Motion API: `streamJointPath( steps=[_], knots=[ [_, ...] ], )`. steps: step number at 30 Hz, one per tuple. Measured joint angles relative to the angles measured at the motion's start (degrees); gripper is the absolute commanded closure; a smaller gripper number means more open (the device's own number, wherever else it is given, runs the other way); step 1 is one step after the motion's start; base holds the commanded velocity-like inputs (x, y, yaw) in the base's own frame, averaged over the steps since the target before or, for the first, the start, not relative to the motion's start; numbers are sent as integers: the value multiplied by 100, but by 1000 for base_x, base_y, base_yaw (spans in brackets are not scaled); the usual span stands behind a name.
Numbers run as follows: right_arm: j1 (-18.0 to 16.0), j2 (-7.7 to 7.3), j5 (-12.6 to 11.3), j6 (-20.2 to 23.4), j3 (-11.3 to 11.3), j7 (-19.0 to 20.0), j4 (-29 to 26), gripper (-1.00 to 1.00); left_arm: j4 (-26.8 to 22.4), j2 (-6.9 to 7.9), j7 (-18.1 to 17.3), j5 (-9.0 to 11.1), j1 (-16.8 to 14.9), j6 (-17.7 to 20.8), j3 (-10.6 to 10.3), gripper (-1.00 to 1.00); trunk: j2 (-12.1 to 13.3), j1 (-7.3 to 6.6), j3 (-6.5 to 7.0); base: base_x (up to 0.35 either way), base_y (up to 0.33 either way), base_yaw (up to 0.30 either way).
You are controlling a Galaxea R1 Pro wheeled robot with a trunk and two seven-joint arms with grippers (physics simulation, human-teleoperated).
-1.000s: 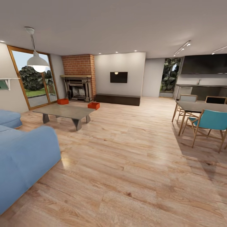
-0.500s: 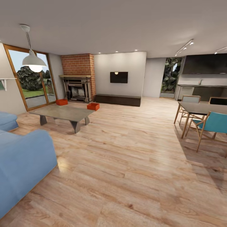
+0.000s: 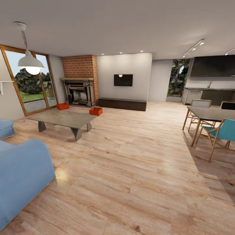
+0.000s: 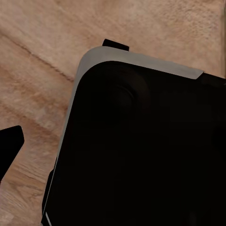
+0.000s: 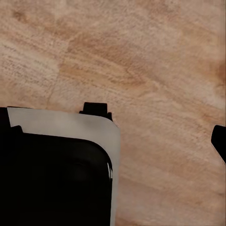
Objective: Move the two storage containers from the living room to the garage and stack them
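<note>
As my view has crept forward, both bins (image 3: 62,106) (image 3: 96,111) sit nearer by the fireplace (image 3: 79,92); fetching pending; I cannot tell my claws' state.

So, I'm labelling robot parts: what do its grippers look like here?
Little shows: the left fingertip and right fingertip are plain black with no visible markings or cables. The rounded black body with a pale grey rim is probably the robot's base.

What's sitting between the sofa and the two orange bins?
In the head view, a low grey coffee table stands between the blue sofa and the bins by the fireplace.
</note>
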Motion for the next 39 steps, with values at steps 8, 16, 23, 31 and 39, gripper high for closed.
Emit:
streamJointPath(
  steps=[8, 16, 23, 31, 39],
  knots=[
    [0, 0, 0, 0, 0, 0, 2, -100, 1, 0, 1, 1, 0, 0, -7, -100, 0, 0, 0, 323, 0, 0],
    [-1, 0, 0, -1, 0, 0, -1, -100, 7, 0, 3, 4, 0, 0, -8, -100, 0, 0, 0, 323, 0, 0],
    [1, 0, 0, 0, 0, 0, -1, -100, 1, 0, 1, 1, 0, 0, -1, -100, 0, 0, 0, 323, 0, 0],
    [-1, 0, 0, -1, 0, 0, 0, -100, 0, -2, 0, -3, 0, 0, 3, -100, 0, 0, 0, 323, 0, 0],
    [-3, 0, 0, -3, 0, 0, 2, -100, 0, 0, 1, 0, 0, 0, 0, -100, 0, 0, 0, 323, 0, 0]
  ],
)
